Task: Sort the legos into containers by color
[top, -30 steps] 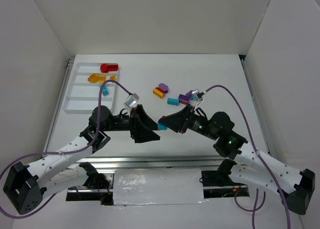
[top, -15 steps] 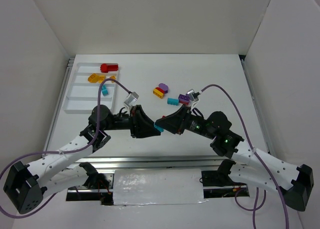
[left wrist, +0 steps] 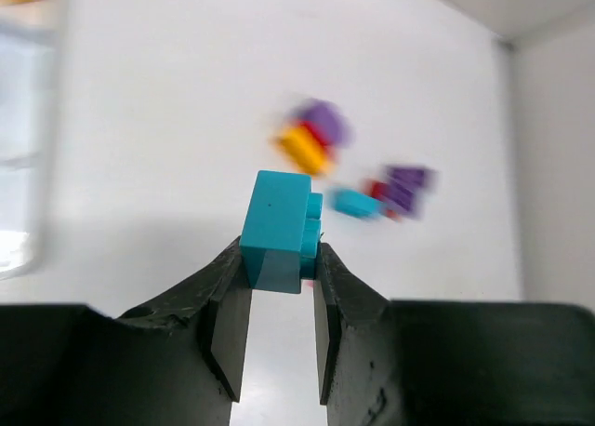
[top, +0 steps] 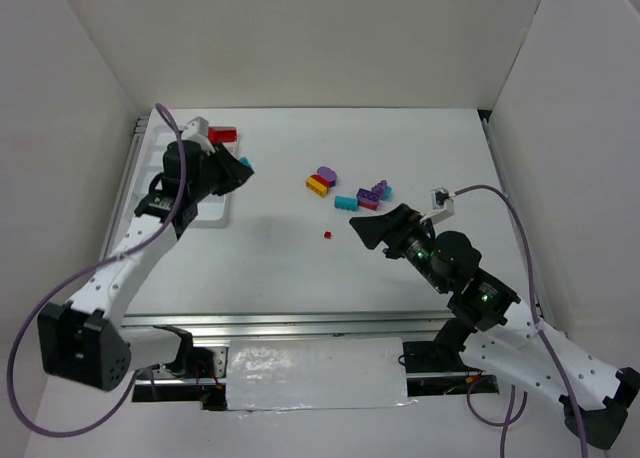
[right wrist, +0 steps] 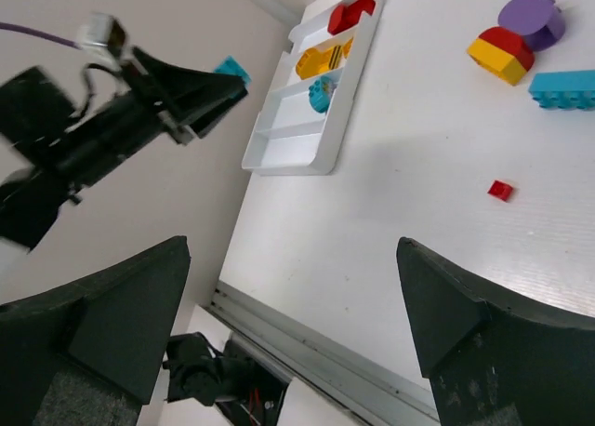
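In left claw [left wrist: 279, 263], teal brick [left wrist: 276, 217] juts lengthwise outward.

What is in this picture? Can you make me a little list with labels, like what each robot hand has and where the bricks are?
Left gripper: shut on a teal brick, raised near the tray
Right gripper: open, holding nothing
Tray: red brick, orange bricks and teal piece, one compartment each
Loose on table: purple rounded brick, red-and-yellow brick, long teal brick, purple brick, tiny red piece
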`<action>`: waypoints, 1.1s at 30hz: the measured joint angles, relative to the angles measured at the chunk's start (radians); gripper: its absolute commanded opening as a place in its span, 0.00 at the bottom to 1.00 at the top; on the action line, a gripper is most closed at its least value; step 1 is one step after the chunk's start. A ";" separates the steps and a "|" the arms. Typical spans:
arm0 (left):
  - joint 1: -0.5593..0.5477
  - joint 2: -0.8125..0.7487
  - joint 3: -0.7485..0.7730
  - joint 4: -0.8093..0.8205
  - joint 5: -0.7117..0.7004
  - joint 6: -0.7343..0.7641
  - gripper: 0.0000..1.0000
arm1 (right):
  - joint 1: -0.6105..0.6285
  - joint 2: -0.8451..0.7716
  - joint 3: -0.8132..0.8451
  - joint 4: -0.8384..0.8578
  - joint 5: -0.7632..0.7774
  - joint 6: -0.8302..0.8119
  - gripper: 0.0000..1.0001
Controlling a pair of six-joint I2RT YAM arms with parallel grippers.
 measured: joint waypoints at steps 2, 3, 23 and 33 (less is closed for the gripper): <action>0.110 0.115 0.041 -0.070 -0.092 -0.011 0.00 | 0.000 -0.031 0.000 -0.040 0.031 -0.002 1.00; 0.143 0.163 0.055 -0.093 -0.119 -0.014 0.00 | 0.000 -0.039 0.000 -0.052 0.039 -0.004 1.00; 0.318 0.793 0.598 -0.369 -0.183 0.004 0.21 | -0.004 -0.020 0.000 -0.164 -0.008 -0.069 1.00; 0.319 0.818 0.547 -0.370 -0.157 0.009 0.40 | -0.004 -0.016 -0.001 -0.164 -0.019 -0.071 1.00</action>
